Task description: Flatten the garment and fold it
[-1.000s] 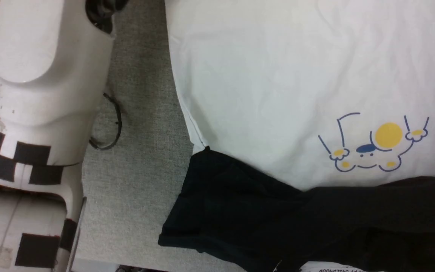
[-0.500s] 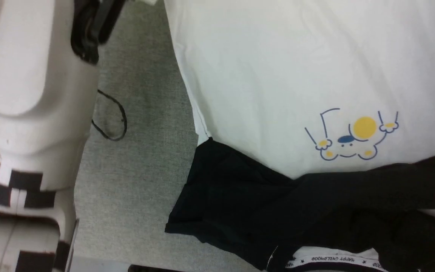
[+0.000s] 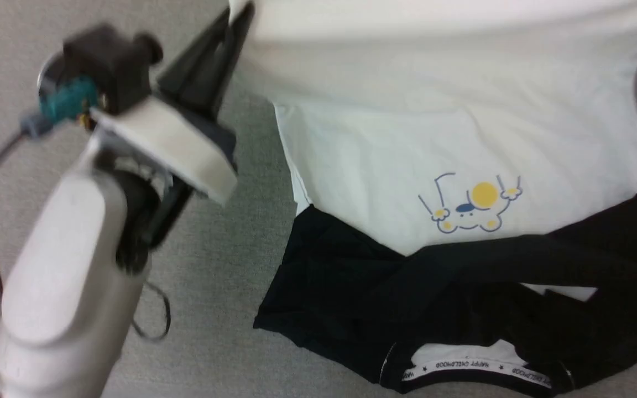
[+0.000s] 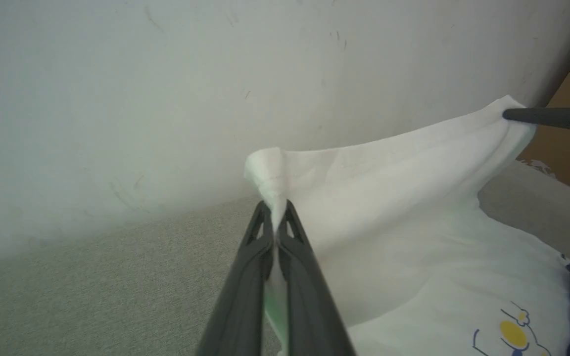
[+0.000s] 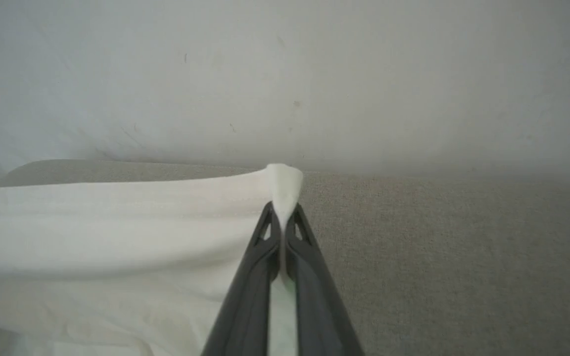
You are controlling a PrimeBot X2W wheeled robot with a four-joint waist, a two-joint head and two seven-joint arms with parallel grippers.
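The left gripper [image 4: 276, 213] and right gripper [image 5: 281, 212] each pinch a shirt [image 3: 396, 143] hem corner, its body lying below them; uneven pulling could free a corner or drag the bunched sleeves [image 3: 462, 282].

Looks like a robot lab or test bay: grey cloth-covered tabletop [image 3: 213, 265] meeting a bare pale wall [image 4: 166, 74] with scuffs and scratch marks, loose black cable [image 3: 168, 316] lying on the cloth, brown cardboard-like panel [image 4: 569, 153] off at one side, pale robot arm [image 3: 58, 293] with exposed wiring and a teal connector
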